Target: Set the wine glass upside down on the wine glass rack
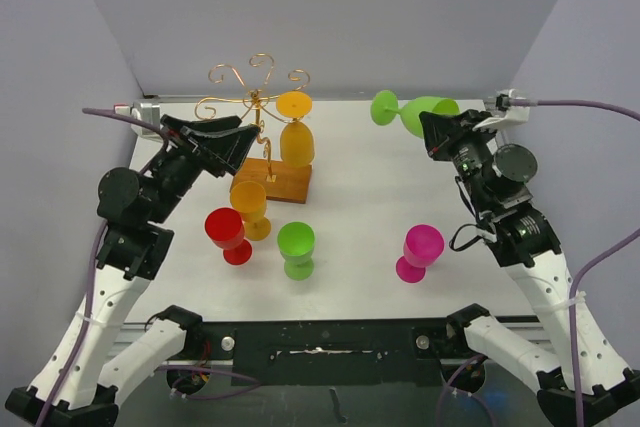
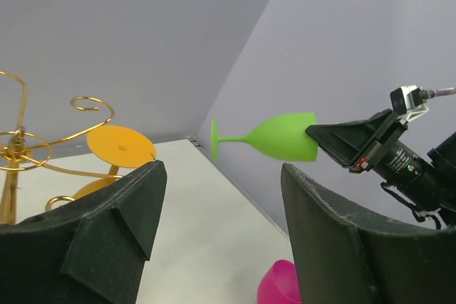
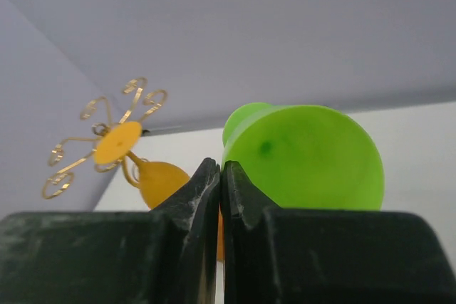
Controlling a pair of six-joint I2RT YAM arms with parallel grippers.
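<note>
Right tool (image 1: pixel 433 129) clenched on green glass (image 1: pixel 418 113) rim (sideways, above the counter (image 1: pixel 360 197)); left tool (image 1: pixel 243 145) released beside rack (image 1: pixel 288 183).

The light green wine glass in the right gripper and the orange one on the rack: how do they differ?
The light green plastic wine glass lies sideways in the air; the orange plastic wine glass hangs upside down. The right gripper pinches the green one's rim; the gold wire rack carries the orange one by its foot. Both share one goblet shape.
</note>
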